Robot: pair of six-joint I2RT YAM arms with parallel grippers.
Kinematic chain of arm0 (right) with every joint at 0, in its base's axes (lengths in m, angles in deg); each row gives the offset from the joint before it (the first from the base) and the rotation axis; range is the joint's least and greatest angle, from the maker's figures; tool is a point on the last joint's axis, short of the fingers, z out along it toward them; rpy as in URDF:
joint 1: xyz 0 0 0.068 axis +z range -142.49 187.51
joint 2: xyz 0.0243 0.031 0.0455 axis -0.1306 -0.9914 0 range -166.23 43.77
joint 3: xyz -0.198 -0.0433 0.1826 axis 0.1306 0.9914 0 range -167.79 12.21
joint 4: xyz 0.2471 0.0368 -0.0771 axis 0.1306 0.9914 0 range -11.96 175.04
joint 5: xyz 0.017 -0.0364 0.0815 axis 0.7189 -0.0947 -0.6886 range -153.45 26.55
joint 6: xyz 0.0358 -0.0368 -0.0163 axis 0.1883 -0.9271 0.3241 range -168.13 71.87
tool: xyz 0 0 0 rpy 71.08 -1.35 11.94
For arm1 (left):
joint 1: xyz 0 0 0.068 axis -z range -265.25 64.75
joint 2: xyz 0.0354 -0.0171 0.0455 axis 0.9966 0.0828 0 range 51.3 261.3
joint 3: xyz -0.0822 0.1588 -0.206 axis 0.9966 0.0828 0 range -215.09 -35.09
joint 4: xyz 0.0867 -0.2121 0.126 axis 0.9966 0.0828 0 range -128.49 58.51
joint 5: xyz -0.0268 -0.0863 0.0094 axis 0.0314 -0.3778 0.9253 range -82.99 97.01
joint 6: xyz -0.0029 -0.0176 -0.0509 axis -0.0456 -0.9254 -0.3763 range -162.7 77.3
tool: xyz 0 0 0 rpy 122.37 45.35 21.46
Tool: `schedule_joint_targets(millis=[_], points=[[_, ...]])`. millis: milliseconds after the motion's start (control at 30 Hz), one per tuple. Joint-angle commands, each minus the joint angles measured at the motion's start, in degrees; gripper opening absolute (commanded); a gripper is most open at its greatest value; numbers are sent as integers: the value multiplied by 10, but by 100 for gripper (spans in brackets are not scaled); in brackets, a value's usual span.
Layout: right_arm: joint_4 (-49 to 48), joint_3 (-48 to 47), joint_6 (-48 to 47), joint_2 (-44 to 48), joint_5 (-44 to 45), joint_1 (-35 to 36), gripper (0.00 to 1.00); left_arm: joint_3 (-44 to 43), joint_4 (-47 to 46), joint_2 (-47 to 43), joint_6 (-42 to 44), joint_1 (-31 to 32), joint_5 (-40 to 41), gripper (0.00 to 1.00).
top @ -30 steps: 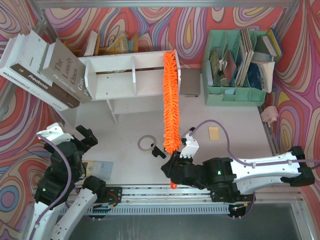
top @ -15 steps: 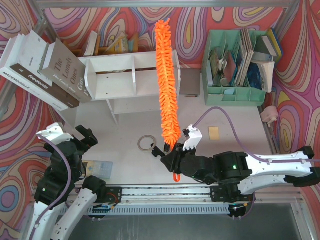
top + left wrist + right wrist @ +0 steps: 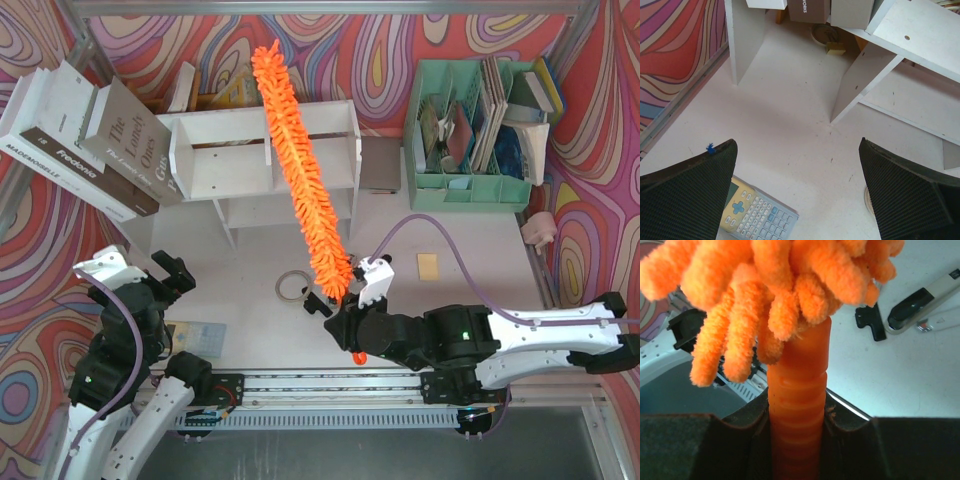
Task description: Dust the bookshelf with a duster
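Observation:
The orange fluffy duster (image 3: pixel 300 170) leans up and to the left from my right gripper (image 3: pixel 350 322), which is shut on its ribbed orange handle (image 3: pixel 799 390). Its head crosses the white bookshelf (image 3: pixel 215 150) near the central divider, and its tip reaches past the shelf's back edge. I cannot tell whether it touches the shelf. In the right wrist view the chenille strands (image 3: pixel 780 280) hang just above my right gripper (image 3: pixel 799 440). My left gripper (image 3: pixel 150 275) stands open at the left, apart from the duster, and in its own view the left gripper (image 3: pixel 797 190) holds nothing, facing a shelf panel (image 3: pixel 860 80).
A calculator (image 3: pixel 757 212) lies under the left gripper. A tape ring (image 3: pixel 291 286) and a black clip (image 3: pixel 315 300) lie near the duster's base. Large books (image 3: pixel 90 130) lean at the back left. A mint green organiser (image 3: pixel 470 130) stands at the back right, a yellow note (image 3: pixel 428 265) before it.
The duster's head has swung left, from the shelf's right end to over the central divider, now tilting left. The right gripper has shifted slightly; the left arm has not moved.

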Motion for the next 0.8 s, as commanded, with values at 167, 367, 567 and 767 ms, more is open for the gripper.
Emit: schedule_joint_targets(millis=[167,367,567,767], points=[[161,-26,88,67,80,0,0,-10,7,-2,-4,2,12,98],[252,-42,156,61,97,0,0,-10,8,-2,-4,2,13,98],[372,-35,269,70,123,0,0,-9,7,-1,-4,2,13,98],[358,10,274,96,124,0,0,-10,8,2,-4,1,11,98]])
